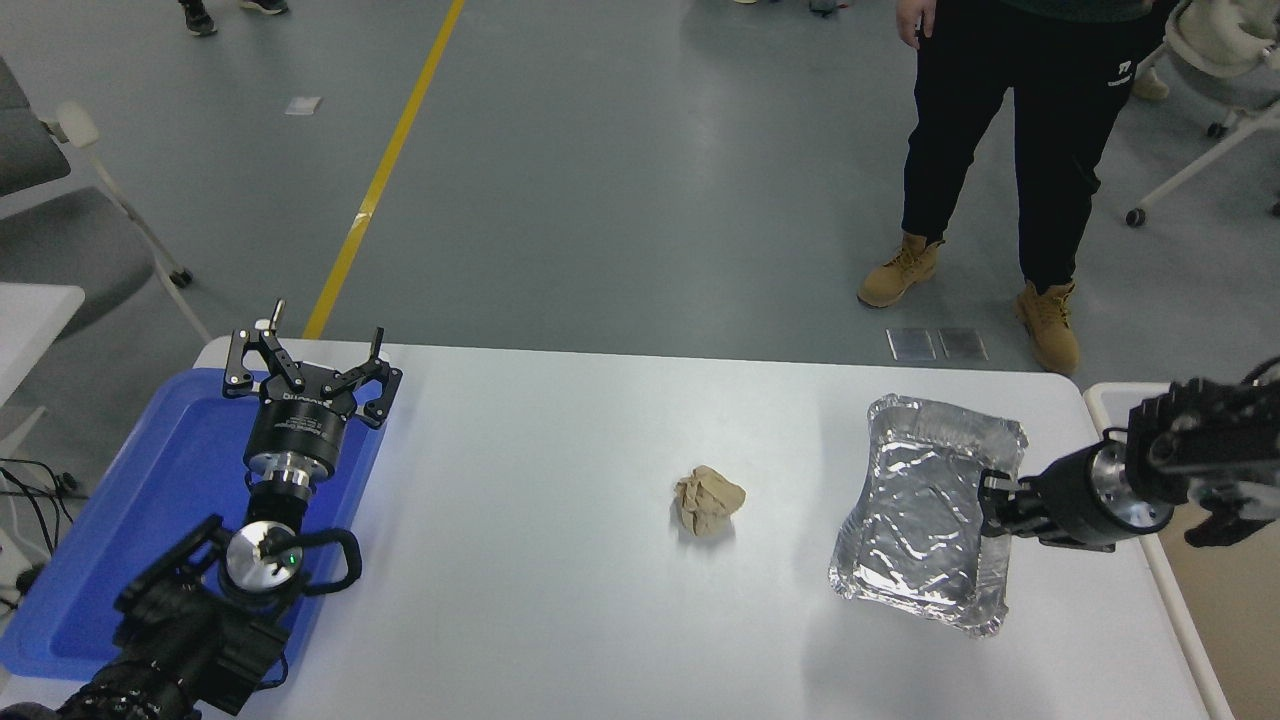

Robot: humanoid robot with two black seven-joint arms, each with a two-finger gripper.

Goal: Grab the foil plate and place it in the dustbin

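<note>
The right gripper (992,497) is pinching the right-hand rim of the foil plate (925,510), its jaws closed on the foil edge, and the plate is hanging out to the left of the gripper above the white table (560,520), apparently lifted, with a soft shadow lying beneath it. The plate's long axis is running away from the robot toward the far edge, slightly slanted, and it is tilting a little, its near end drooping. The dustbin (1105,415) is sitting just off the table's right side, behind the gripper's wrist, so the plate is lying on the opposite side of the hand from where it must go; I judge the next move is asking the arm to draw back rightward, carrying the whole plate past the cream rim. The right arm is reaching in from the right edge, forearm nearly level, pointing left. The left gripper (308,362) is resting open over the blue tray (150,500), well apart, while a crumpled paper ball (708,500) is lying mid-table
</note>
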